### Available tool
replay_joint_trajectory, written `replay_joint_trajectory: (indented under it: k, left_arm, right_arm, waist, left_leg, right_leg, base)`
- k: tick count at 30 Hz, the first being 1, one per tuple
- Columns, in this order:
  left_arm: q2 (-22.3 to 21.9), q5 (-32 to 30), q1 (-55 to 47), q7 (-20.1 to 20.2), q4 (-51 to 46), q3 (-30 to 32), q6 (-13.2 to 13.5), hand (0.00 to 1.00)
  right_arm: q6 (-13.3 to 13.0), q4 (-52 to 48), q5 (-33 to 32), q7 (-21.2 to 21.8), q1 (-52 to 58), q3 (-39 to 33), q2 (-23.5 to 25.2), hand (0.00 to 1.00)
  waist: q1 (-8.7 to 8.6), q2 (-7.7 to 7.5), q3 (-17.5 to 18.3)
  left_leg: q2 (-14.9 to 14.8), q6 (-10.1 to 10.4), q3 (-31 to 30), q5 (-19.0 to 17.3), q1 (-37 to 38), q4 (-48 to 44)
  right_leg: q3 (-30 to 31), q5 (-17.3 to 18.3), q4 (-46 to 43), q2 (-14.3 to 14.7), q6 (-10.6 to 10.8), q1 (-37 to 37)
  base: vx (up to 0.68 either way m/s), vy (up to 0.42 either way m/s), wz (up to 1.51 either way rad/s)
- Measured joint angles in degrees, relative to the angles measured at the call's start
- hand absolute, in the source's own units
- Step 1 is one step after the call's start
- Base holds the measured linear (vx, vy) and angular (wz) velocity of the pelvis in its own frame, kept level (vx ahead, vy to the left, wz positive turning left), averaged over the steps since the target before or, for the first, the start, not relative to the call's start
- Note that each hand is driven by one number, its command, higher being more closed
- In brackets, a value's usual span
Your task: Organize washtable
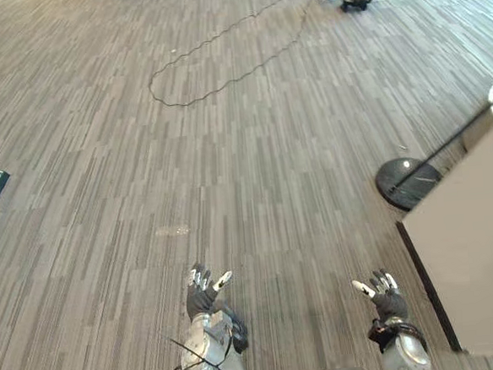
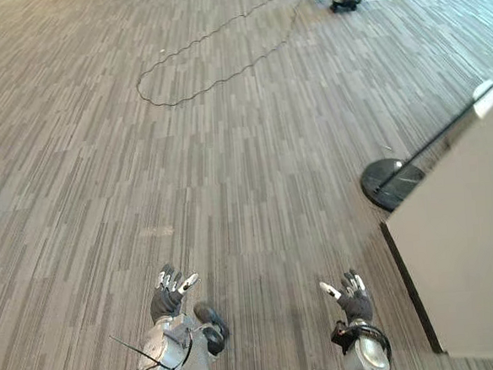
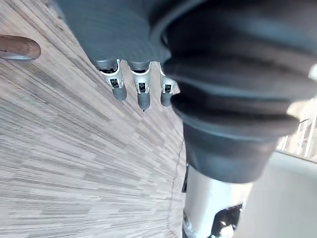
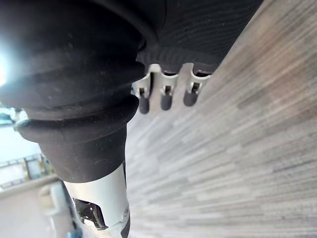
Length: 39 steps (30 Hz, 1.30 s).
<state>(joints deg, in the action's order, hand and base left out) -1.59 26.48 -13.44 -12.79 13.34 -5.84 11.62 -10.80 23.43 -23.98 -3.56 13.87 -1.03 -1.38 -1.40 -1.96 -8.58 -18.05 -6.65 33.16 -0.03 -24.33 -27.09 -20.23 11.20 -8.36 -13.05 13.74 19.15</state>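
Fingers (image 3: 142, 98) on both hands are straight and spread, released and holding nothing. Grey striped carpet floor (image 1: 227, 152) stretches across the whole scene beneath them. At the robot's right, a pale table (image 1: 480, 253) with a dark edge comes in from the side; whether this is the washtable cannot be told. Just past the table's corner, a round dark base (image 1: 405, 182) sits on the floor, with a thin dark pole (image 1: 455, 141) slanting up from it. The left hand (image 1: 205, 294) and right hand (image 1: 388, 298) hover above the floor, well apart, the right hand near the table's edge.
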Motion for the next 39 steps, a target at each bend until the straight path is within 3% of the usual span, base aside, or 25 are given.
replay_joint_trajectory:
  k: [2, 3, 4, 5, 6, 8, 11, 12, 13, 14, 15, 16, 17, 18, 19, 20, 22, 24, 27, 29, 30, 32, 33, 36, 39]
  left_arm:
    - [1.08, 0.14, 0.02, 0.04, -1.64, -0.49, -0.03, 0.0]
    - [1.49, 0.11, 0.17, 0.08, -1.81, -1.05, -0.08, 0.0]
    - [1.94, 0.12, 0.59, 0.05, -1.82, -1.33, -0.17, 0.0]
    - [1.82, 0.1, 0.54, 0.04, -1.83, -1.49, -0.2, 0.0]
    - [2.2, 0.11, 0.53, 0.0, -2.01, -1.4, -0.19, 0.0]
    - [3.2, 0.05, 0.43, -0.55, -1.99, -1.34, 0.01, 0.0]
    - [3.42, -0.08, 3.73, -1.04, 0.13, -5.16, 0.2, 0.0]
    - [3.45, -0.17, 5.18, -0.96, 1.48, -5.37, 0.16, 0.0]
    - [3.54, -0.33, 7.61, -0.86, 3.99, -5.76, 0.11, 0.0]
    - [3.37, -0.9, 9.42, -0.97, 5.86, -5.82, 0.11, 0.0]
    - [3.38, -1.53, 9.61, -1.05, 6.65, -5.89, 0.12, 0.0]
    - [3.1, -2.68, 8.92, -0.93, 7.98, -6.04, 0.04, 0.0]
    - [2.31, -3.15, 7.4, -0.97, 8.29, -4.66, -0.1, 0.0]
    - [1.48, -3.16, 6.47, -1.07, 8.33, -3.78, -0.08, 0.0]
    - [0.52, -2.96, 4.34, -1.17, 7.49, -1.69, 0.05, 0.0]
    - [0.5, -2.91, 2.82, -1.19, 7.22, -0.63, 0.21, 0.0]
    - [0.73, -1.66, 0.81, -1.2, 7.38, -0.14, 0.06, 0.0]
    - [1.11, -1.19, -0.87, -0.99, 7.43, -0.05, 0.0, 0.0]
    - [-0.24, -1.34, -1.71, -0.25, 7.39, 1.54, -0.15, 0.0]
    - [-0.56, -1.33, -1.55, -0.1, 7.44, 3.31, -0.11, 0.0]
    - [-0.96, -1.31, -1.2, -0.03, 7.54, 3.4, -0.07, 0.0]
    - [-1.59, -1.34, -0.79, 0.34, 7.54, 2.65, -0.07, 0.0]
    - [-1.23, -1.36, -0.54, 0.52, 7.58, 2.26, -0.09, 0.0]
    - [2.66, -2.08, 1.37, 1.42, 7.37, 2.17, -0.12, 0.0]
    - [6.25, -2.54, 4.41, 1.41, 6.71, 4.29, 0.02, 0.0]
  right_arm:
    - [0.0, 0.02, -0.13, 0.16, -1.85, 1.8, 1.26, 0.0]
    - [-0.02, 0.4, -0.16, 0.09, -3.41, 1.84, 2.21, 0.0]
    - [-0.06, 1.24, -0.16, 0.07, -4.99, 1.85, 2.9, 0.0]
    - [-0.16, 1.72, -0.14, 0.05, -5.49, 1.86, 3.1, 0.0]
    - [-0.16, 2.61, -0.14, 0.08, -6.21, 2.0, 3.38, 0.0]
    - [-0.14, 3.36, -0.08, 0.0, -6.12, 2.86, 3.28, 0.0]
    - [-0.13, 3.21, 0.58, 0.0, -3.27, 2.26, 3.02, 0.0]
    - [-0.07, 3.2, 0.72, -0.03, -2.43, 1.74, 3.03, 0.0]
    - [0.01, 3.26, 0.95, -0.08, -1.44, 0.76, 2.86, 0.0]
    - [0.02, 3.25, 0.92, -0.08, -0.74, -0.42, 2.63, 0.0]
    - [0.02, 3.23, 0.92, -0.09, -0.34, -0.77, 2.39, 0.0]
    - [0.05, 3.23, 0.93, -0.09, 0.96, -1.08, 1.95, 0.0]
    - [0.14, 3.15, 0.91, -0.08, 1.35, -1.51, 1.32, 0.0]
    - [0.19, 2.67, 0.86, -0.01, 1.25, -1.47, 0.62, 0.0]
    - [0.25, -1.36, 0.79, -0.18, 1.71, -1.34, -0.11, 0.0]
    - [0.1, -3.66, 0.76, -0.19, 1.46, -1.35, -0.3, 0.0]
    - [-0.18, -5.25, 0.01, -0.49, -1.2, -1.38, 0.14, 0.0]
    - [-0.59, -4.45, -1.27, -0.73, -3.04, -1.36, 0.34, 0.0]
    - [-0.62, -3.51, -1.28, -1.26, -4.89, -1.02, -0.18, 0.0]
    - [-0.62, -0.37, -1.27, -1.46, -5.69, -2.25, -0.08, 0.0]
    - [-0.56, 0.9, -1.38, -1.73, -4.56, -4.36, -0.07, 0.0]
    - [-0.58, 0.32, -1.4, -1.74, -2.37, -6.42, -0.79, 0.0]
    - [-0.44, 0.83, -1.36, -1.72, -1.54, -6.47, -1.1, 0.0]
    - [0.05, 1.58, -1.23, -1.56, -1.31, -4.87, 0.54, 0.0]
    - [0.19, 2.12, -1.14, -1.33, -1.12, -4.74, 2.7, 0.0]
  waist:
    - [0.47, -1.32, 0.9]
    - [0.69, -1.68, 1.3]
    - [0.52, -1.97, 1.4]
    - [0.52, -1.9, 1.29]
    - [0.33, -1.57, 1.07]
    - [-0.45, -0.47, 0.82]
    - [-4.27, 1.55, 0.69]
    - [-4.83, 1.59, 0.65]
    - [-6.1, 0.99, 0.45]
    - [-6.77, -0.82, 1.06]
    - [-7.2, -1.26, 1.36]
    - [-7.5, -2.29, 1.82]
    - [-8.0, -2.2, 1.29]
    - [-7.57, -0.7, 1.18]
    - [-5.19, 2.06, 1.12]
    - [-3.68, 3.06, 1.1]
    - [-3.95, 1.84, 0.39]
    - [-2.29, -0.07, 0.47]
    - [-1.81, 1.84, 1.11]
    - [-1.79, 2.19, 1.3]
    - [-2.71, 3.34, 1.67]
    - [-4.38, 5.56, 2.3]
    - [-4.18, 6.74, 3.37]
    - [-4.41, 4.57, 4.12]
    - [-4.24, 3.92, 3.66]
  left_leg:
    - [-0.11, -0.1, -0.25, -6.72, -0.59, -7.46]
    - [0.76, -0.32, -0.28, -10.49, 0.99, -9.49]
    - [3.04, 0.05, -0.41, -13.07, 4.17, -8.53]
    - [4.45, -0.14, -0.27, -14.26, 6.3, -7.19]
    - [6.71, -0.41, -0.53, -15.41, 9.34, -4.71]
    - [10.78, 0.37, -0.73, -15.66, 18.38, 4.06]
    - [15.23, 1.56, -3.33, -14.53, 30.03, 16.31]
    - [15.92, 1.86, -3.99, -14.41, 31.74, 17.93]
    - [17.88, 3.28, -5.19, -14.33, 34.86, 20.76]
    - [19.94, 4.96, -6.02, -15.58, 37.85, 22.04]
    - [20.36, 5.73, -6.32, -16.72, 39.18, 21.44]
    - [20.22, 8.44, -6.27, -19.28, 41.31, 16.49]
    - [15.5, 9.92, -5.91, -20.74, 38.3, -0.66]
    - [11.57, 9.73, -5.78, -18.7, 35.38, -10.51]
    - [3.79, 9.34, -7.6, -7.08, 28.94, -28.03]
    - [0.93, 11.5, -10.37, -6.2, 25.22, -35.44]
    - [-0.76, 12.15, -14.16, -7.35, 19.9, -38.66]
    - [-0.88, 9.57, -14.38, -8.96, 18.91, -25.55]
    - [0.65, 9.64, -24.22, -8.98, 19.25, 2.2]
    - [1.93, 10.83, -30.42, -8.26, 20.39, 10.58]
    - [2.53, 14.71, -30.42, -5.63, 21.17, 15.35]
    - [3.11, 14.76, -26.56, -0.77, 22.66, 20.72]
    - [3.15, 16.73, -23.02, -0.45, 24.06, 22.04]
    - [7.3, 15.17, -14.78, -1.04, 25.32, 24.21]
    - [9.29, 13.26, -9.19, -2.17, 26.23, 24.01]
  right_leg:
    - [0.68, -3.05, -8.55, -2.93, -0.55, -2.19]
    - [1.58, -7.28, -17.02, -5.21, -3.41, -4.72]
    - [1.53, -15.82, -26.19, -8.33, -9.31, -8.12]
    - [1.6, -19.27, -31.18, -10.26, -12.55, -10.11]
    - [2.27, -14.48, -40.66, -12.19, -13.66, -14.09]
    - [2.57, -3.9, -50.97, -10.37, -14.78, -23.37]
    - [-1.18, 3.57, -39.3, -0.65, -14.02, -36.56]
    - [-1.97, 2.61, -32.83, 1.27, -12.99, -37.8]
    - [-4.49, -2.57, -18.29, 3.29, -12.4, -39.24]
    - [-6.87, -7.59, -9.2, 3.92, -13.43, -41.48]
    - [-7.12, -8.67, -8.26, 4.11, -14.14, -42.58]
    - [-6.66, -9.42, -9.07, 4.72, -17.25, -42.39]
    - [-5.67, -13.66, -11.68, 5.13, -25.17, -39.51]
    - [-6.41, -11.69, -12.66, 6.46, -25.28, -38.09]
    - [-4.32, -10.19, -11.29, 10.33, -24.67, -34.96]
    - [-2.85, -9.54, -10.16, 12.49, -24.74, -32.7]
    - [-0.08, -8.93, -7.29, 13.22, -24.16, -27.61]
    - [5.58, -8.86, -3.07, 12.9, -22.91, -23.81]
    - [14.26, -8.8, -0.9, 14.57, -20.71, -23.78]
    - [19.0, -8.68, -1.54, 14.92, -19.02, -24.52]
    - [21.47, -8.39, -1.55, 14.83, -17.11, -23.94]
    - [24.28, -7.18, -1.47, 15.1, -14.23, -23.39]
    - [27.35, -6.69, -1.66, 15.17, -12.74, -24.32]
    - [32.35, -9.75, 0.12, 11.29, -7.32, -27.38]
    - [18.55, -11.53, 1.17, 6.84, -8.32, -28.37]
  base:
    - [0.8, 0.456, 0.16]
    - [0.64, 0.434, 0.3]
    - [0.6, 0.425, 0.33]
    - [0.52, 0.382, 0.35]
    - [0.49, 0.305, 0.31]
    - [0.5, 0.266, 0.28]
    - [0.51, 0.21, 0.47]
    - [0.57, 0.142, 0.82]
    - [0.63, 0.073, 0.76]
    - [0.78, 0.077, 0.69]
    - [0.89, 0.029, 0.66]
    - [0.82, -0.046, 0.69]
    - [0.81, -0.076, 0.49]
    - [0.75, -0.085, -0.17]
    - [0.7, -0.043, -0.9]
    - [0.81, -0.014, -1.14]
    - [0.62, 0.012, -0.82]
    - [0.48, 0.043, -1.09]
    - [0.41, 0.146, -1.42]
    - [0.32, 0.243, -1.47]
    - [0.27, 0.332, -0.93]
    - [0.24, 0.412, -0.97]
    - [0.22, 0.475, -1.45]
    - [0.1, 0.414, -1.22]
    - [-0.01, 0.197, -0.78]
